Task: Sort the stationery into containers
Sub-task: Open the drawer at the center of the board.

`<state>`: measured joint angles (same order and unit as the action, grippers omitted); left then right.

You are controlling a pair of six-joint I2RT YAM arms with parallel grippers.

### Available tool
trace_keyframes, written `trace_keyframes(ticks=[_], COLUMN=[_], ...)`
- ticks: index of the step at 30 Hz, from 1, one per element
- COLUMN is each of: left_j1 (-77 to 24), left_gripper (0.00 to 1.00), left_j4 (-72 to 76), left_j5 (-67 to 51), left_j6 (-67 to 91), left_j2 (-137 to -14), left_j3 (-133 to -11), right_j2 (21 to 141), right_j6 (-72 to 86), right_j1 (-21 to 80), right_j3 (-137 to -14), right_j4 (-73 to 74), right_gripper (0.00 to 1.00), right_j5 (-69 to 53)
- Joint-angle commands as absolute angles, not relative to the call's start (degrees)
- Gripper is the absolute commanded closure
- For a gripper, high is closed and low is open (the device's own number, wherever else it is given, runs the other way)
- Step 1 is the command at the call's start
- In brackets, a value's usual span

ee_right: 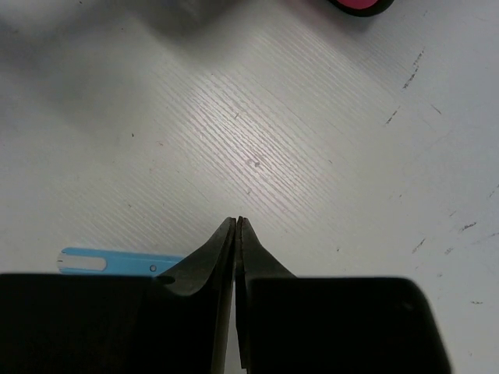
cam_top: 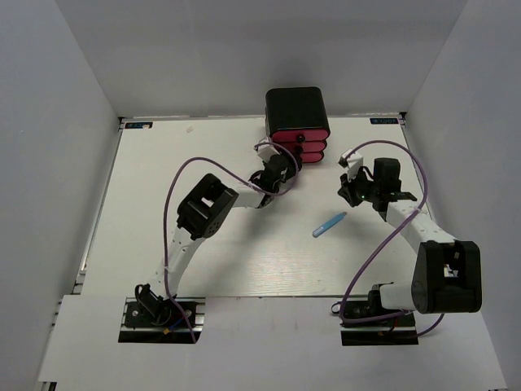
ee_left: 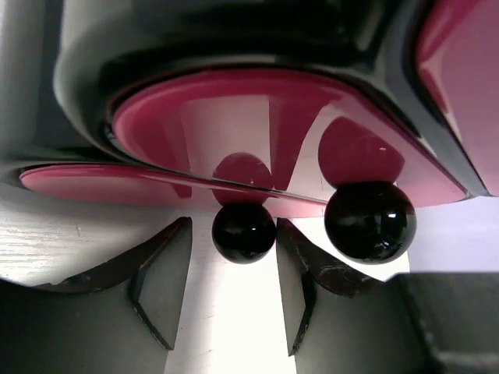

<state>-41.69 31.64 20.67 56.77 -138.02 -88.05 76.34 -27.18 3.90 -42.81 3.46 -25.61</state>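
A light-blue marker (cam_top: 330, 224) lies diagonally, well apart from three stacked pink drawers (cam_top: 298, 144).

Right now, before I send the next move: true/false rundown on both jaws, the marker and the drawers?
1. The left jaws stand open on either side of a black knob, not touching it. True.
2. The right jaws hold the light-blue marker. False: they are shut on nothing, and the marker lies on the table.
3. The drawer box stands at the far edge of the table, opposite the arm bases. True.
4. A red pen lies beside the marker. False: the marker is the only piece of stationery in view on the table.
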Motion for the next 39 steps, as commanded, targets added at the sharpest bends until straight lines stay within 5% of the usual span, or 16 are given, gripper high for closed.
trace_keyframes(ticks=[1, 6, 10, 14, 15, 17, 23, 27, 29, 33, 36, 39], left_j1=[-41.4, -41.4, -41.4, -41.4, -41.4, -42.0, -42.6, -42.6, -42.6, -42.6, -42.6, -42.6], left_gripper=[0.44, 0.5, 0.75, 0.84, 0.86, 0.87, 0.87, 0.87, 0.82, 0.45, 0.31, 0.27], left_j4=[28.7, 29.4, 31.1, 35.4, 36.0, 38.2, 40.4, 41.0, 41.0, 40.4, 40.4, 41.0], left_j5=[23.4, 23.9, 23.9, 21.4, 20.8, 19.2, 15.9, 14.8, 14.8, 13.6, 13.6, 13.6], left_j6=[57.9, 58.4, 58.4, 58.4, 58.4, 57.7, 56.0, 56.0, 56.0, 55.5, 54.8, 53.6], left_j2=[-137.7, -138.3, -138.3, -135.0, -134.0, -130.9, -124.8, -123.6, -123.1, -121.8, -119.4, -116.3], left_j3=[-89.8, -89.8, -88.4, -81.9, -78.8, -75.1, -65.0, -63.6, -63.6, -63.1, -61.1, -58.5], right_j2=[76.0, 76.6, 76.9, 77.8, 78.1, 79.1, 81.5, 87.5, 90.1, 93.2, 94.8, 97.3], right_j6=[-26.8, -26.5, -27.2, -29.9, -30.9, -38.8, -65.5, -85.9, -95.1, -106.5, -111.2, -113.5], right_j1=[3.0, 2.6, 2.4, 2.5, 2.6, 2.6, 2.6, 2.7, 2.6, 2.9, 3.3, 3.2], right_j3=[-43.5, -44.2, -44.3, -44.8, -45.2, -46.1, -50.1, -54.8, -57.2, -59.8, -60.4, -62.4], right_j4=[3.3, 3.6, 4.0, 6.2, 7.2, 12.5, 25.4, 44.8, 51.0, 54.9, 56.4, 58.4], right_gripper=[0.92, 0.9, 0.89, 0.57, 0.32, 0.11, 0.1, 0.19, 0.22, 0.24, 0.24, 0.24], right_j5=[-27.6, -28.5, -28.6, -30.3, -32.8, -38.5, -48.2, -51.3, -50.8, -45.5, -41.1, -38.9])
